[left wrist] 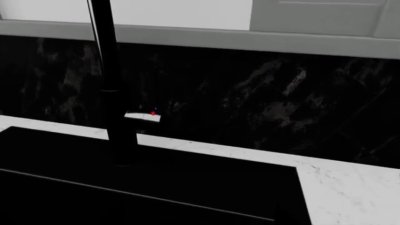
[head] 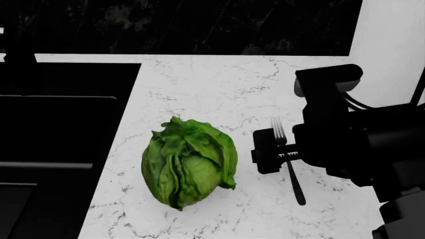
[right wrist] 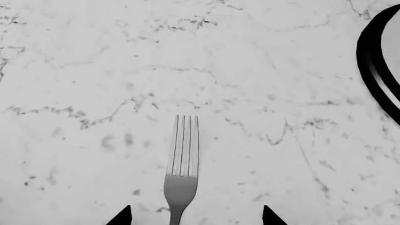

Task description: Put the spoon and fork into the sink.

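The fork (head: 277, 128) lies on the white marble counter right of the lettuce, tines pointing toward the back wall. My right gripper (head: 275, 157) hovers over its neck and hides part of the handle. In the right wrist view the fork (right wrist: 182, 164) lies between the two dark fingertips (right wrist: 122, 218) of the open right gripper (right wrist: 196, 218), which do not touch it. The sink (head: 59, 124) is the black basin at the left. It also shows in the left wrist view as the sink (left wrist: 156, 183), with its black faucet (left wrist: 111, 79). The spoon is out of view. No left gripper fingers show.
A green lettuce (head: 189, 162) sits on the counter (head: 219, 84) between sink and fork. A black round rim (right wrist: 373, 70) curves in beside the fork in the right wrist view. A dark backsplash (left wrist: 262, 93) runs behind the counter, and a white panel (head: 391, 45) stands at the back right.
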You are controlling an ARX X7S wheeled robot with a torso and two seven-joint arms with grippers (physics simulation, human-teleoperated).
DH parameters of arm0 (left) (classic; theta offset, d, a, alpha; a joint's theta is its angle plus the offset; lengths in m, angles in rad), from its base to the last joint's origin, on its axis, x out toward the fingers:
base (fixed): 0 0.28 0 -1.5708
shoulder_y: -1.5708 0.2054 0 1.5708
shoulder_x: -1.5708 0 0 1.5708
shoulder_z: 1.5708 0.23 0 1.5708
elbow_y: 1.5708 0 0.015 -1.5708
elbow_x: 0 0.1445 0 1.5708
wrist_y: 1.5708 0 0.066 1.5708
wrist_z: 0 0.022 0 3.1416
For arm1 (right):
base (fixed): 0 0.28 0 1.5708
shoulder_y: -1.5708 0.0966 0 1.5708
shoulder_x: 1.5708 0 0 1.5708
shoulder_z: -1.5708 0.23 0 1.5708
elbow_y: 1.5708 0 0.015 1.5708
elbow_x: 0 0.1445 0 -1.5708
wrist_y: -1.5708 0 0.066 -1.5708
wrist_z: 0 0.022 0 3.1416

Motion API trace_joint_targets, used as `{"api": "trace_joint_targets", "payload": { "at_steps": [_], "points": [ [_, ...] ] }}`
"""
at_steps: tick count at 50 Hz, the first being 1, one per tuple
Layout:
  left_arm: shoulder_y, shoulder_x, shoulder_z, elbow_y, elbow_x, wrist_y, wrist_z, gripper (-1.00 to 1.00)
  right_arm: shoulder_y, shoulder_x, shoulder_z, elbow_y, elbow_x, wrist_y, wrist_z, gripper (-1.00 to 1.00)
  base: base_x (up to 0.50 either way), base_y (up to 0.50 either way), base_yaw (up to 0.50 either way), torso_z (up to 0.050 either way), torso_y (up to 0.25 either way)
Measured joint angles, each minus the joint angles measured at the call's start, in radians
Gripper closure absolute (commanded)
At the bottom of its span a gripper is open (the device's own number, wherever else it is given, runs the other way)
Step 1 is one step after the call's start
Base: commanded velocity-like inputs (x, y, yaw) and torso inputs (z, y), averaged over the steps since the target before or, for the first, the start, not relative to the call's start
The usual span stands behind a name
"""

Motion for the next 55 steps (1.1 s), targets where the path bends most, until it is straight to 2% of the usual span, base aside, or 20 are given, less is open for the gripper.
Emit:
{"api": "trace_joint_targets", "payload": {
  "at_steps": [18,43,44,55],
  "points": [
    [0.002,-0.002,0.001,-0.003,-0.008,0.003,-0.003,-1.00,0.007,-0.013,0.017,0.001,-0.005,0.036,0.015,-1.00,0.00,0.00,0.00,-0.001,0.000],
    [0.010,-0.003,-0.002,0.011,-0.022,-0.003,-0.010,-1.00,-0.052,0.014,0.068,-0.104,0.017,0.043,0.072,-1.00,0.00,0.00,0.00,-0.002,0.000],
    [0.010,-0.004,-0.002,0.012,-0.023,-0.004,-0.011,-1.00,-0.055,0.016,0.070,-0.108,0.019,0.042,0.074,1.00,0.00,0.00,0.00,0.000,0.000],
    [0.012,-0.005,-0.006,0.022,-0.030,-0.011,-0.014,-1.00,-0.072,0.024,0.078,-0.156,0.032,0.058,0.088,1.00,0.00,0.00,0.00,-0.002,0.000]
  ]
}}
